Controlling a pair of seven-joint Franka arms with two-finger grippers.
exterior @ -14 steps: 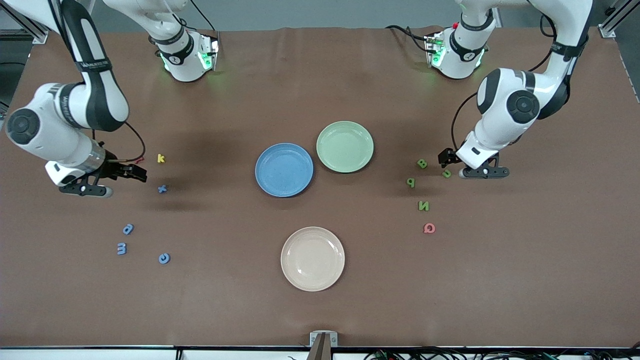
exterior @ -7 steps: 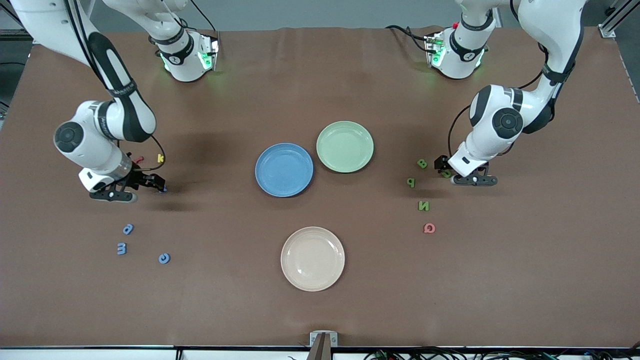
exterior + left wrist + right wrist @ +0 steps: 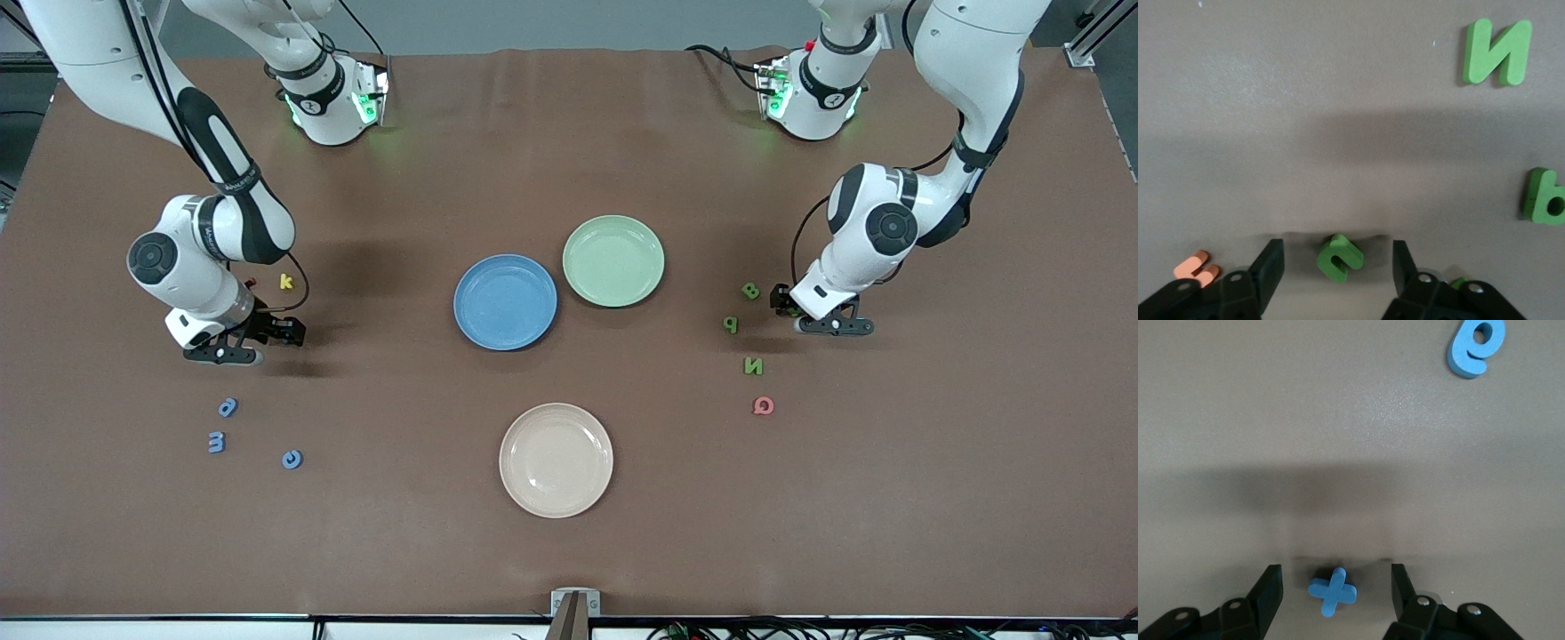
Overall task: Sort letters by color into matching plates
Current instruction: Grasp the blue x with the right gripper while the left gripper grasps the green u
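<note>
Both arms are low over the brown tabletop, one at each end.

Right gripper: down at the tabletop toward the right arm's end, fingers spread w/ a gap each side of a small blue foam cross-shaped letter, which lies flat btwn them, not touching either. In the front view the gripper hides that letter. Blue letter "e"-like piece lies well apart from it in the right wrist view.

Left gripper: down at the tabletop toward the left arm's end, fingers spread around a small green foam curved letter, lying flat btwn them, no contact seen. In the front view the gripper covers it.

Other green letters nearby: "B", "P", "N", w/ a pink "Q" just nearer the camera than the "N". An orange-pink bit shows beside the left gripper's finger; can't tell which letter.

Three more blue letters sit nearer the camera than the right gripper. Small yellow "k" lies just beside the right arm's wrist.

Mid-tabletop: round blue plastic plate and round pale green plastic plate, rims nearly touching, no letters in either. Round cream plate nearer the camera, apart from both.
</note>
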